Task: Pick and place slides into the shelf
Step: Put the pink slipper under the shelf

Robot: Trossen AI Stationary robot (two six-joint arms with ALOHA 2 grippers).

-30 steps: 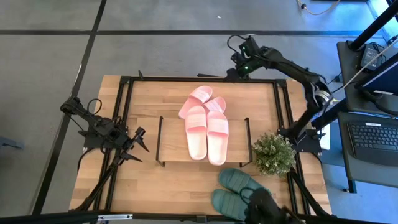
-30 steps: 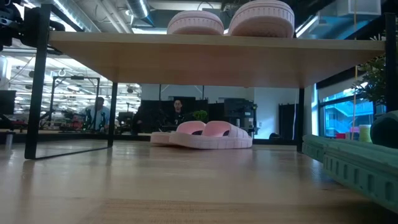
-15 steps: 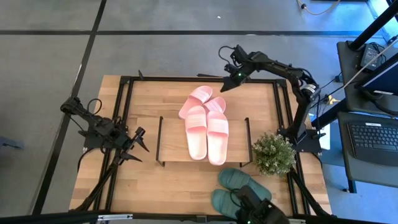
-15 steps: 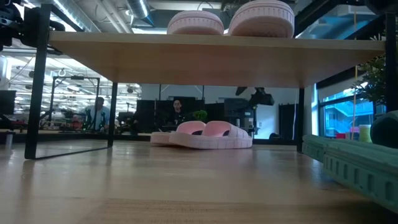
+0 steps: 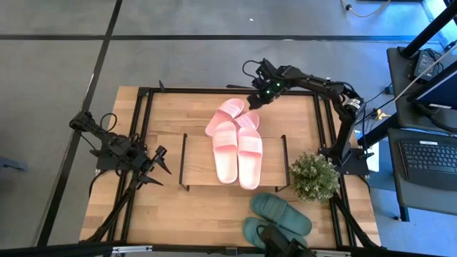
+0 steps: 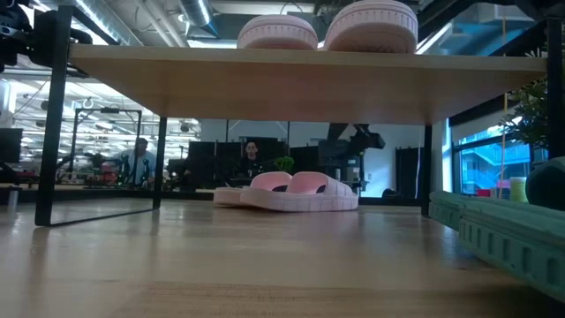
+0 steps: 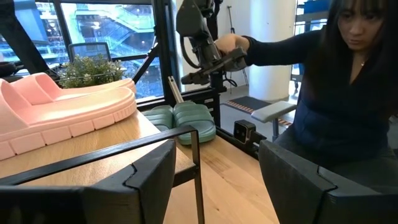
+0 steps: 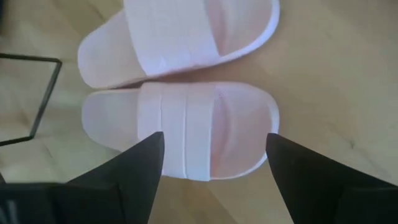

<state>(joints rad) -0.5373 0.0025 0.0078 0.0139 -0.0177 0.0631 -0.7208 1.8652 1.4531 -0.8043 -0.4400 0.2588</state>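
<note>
Near the upper centre of the high view, the right gripper (image 5: 255,98) is hovering with jaws spread wide just up-right of the loose pink slides (image 5: 230,116), lying diagonally behind the shelf (image 5: 201,165). At far left, the left gripper (image 5: 161,163), also open, is waiting much farther off.

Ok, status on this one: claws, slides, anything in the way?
Right claw open, above loose pink pair behind shelf. Left claw open, waiting at table's left. One pink pair on shelf; green pair untouched. Nothing blocking.
</note>
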